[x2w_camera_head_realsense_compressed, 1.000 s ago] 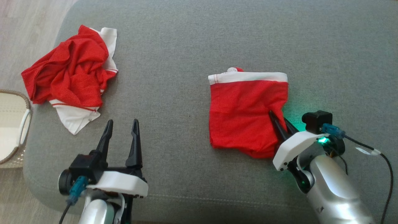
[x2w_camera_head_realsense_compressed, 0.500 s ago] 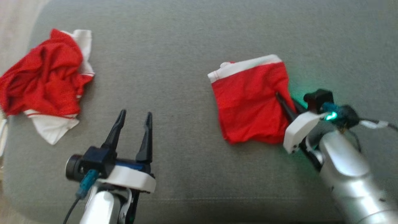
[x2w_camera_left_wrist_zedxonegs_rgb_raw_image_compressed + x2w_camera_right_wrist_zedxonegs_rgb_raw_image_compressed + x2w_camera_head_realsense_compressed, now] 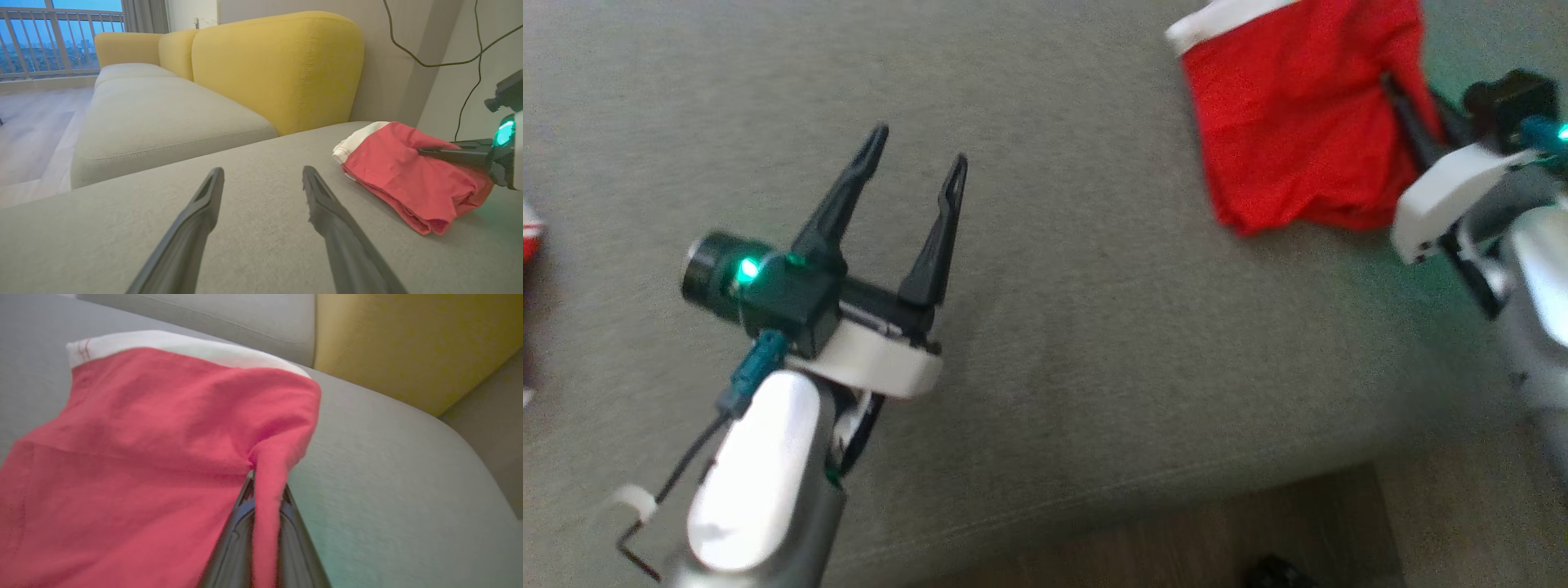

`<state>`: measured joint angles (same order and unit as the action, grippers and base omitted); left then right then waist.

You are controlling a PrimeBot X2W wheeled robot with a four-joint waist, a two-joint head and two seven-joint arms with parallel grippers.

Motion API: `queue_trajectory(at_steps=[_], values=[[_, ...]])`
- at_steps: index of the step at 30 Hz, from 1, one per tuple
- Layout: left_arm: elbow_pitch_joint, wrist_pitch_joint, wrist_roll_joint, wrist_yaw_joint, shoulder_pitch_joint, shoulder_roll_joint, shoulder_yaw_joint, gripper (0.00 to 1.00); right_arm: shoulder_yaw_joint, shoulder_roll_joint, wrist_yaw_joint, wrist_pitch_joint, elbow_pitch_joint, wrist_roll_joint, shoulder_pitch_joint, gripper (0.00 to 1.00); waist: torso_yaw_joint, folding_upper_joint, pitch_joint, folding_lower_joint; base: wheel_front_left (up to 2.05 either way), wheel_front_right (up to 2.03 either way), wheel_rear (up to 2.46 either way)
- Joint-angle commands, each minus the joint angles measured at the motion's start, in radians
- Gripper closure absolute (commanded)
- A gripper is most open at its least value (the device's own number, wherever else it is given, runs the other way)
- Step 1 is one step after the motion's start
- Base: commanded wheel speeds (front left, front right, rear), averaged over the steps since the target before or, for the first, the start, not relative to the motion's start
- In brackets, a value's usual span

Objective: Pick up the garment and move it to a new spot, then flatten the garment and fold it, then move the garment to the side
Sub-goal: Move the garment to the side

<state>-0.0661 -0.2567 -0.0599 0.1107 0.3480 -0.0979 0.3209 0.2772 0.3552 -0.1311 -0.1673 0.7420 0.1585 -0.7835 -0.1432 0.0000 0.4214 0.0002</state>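
- The garment [image 3: 1298, 139], red with a white waistband, lies folded into a compact rectangle on the grey sofa seat [image 3: 1094, 327], toward the robot's right.
- The right gripper [image 3: 1409, 106] is clamped tight on the garment's right-hand edge. In the right wrist view a ridge of red cloth is pinched up between its two dark fingers, while the rest of the fabric rests on the seat.
- The left gripper [image 3: 920, 143] hovers over bare cushion with its fingers spread wide, holding nothing and well apart from the garment.
- With the folding apparently done, this looks like the last step: carrying the folded piece off to the side.
- The next move calls for a low, steady drag or lift by the pinched edge, slow enough that the layers do not slide apart. The grip is on one edge only, so the fold could open if pulled sharply.
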Motion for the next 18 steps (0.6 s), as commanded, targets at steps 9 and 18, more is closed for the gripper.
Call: queue_trajectory(at_steps=[9,18], values=[[0.051,-0.005,0.009,0.012,0.104,-0.055,0.008,0.00,-0.112,0.060,0.000,-0.028,-0.036,0.001,-0.062,1.00,-0.147,0.0000,0.146,-0.0002,0.00,0.00,0.00],[0.066,-0.005,-0.002,0.011,0.092,-0.079,-0.004,0.00,-0.243,0.066,0.000,-0.038,-0.040,-0.039,-0.056,1.00,-0.171,0.0000,0.175,-0.0002,0.00,0.00,0.00]])
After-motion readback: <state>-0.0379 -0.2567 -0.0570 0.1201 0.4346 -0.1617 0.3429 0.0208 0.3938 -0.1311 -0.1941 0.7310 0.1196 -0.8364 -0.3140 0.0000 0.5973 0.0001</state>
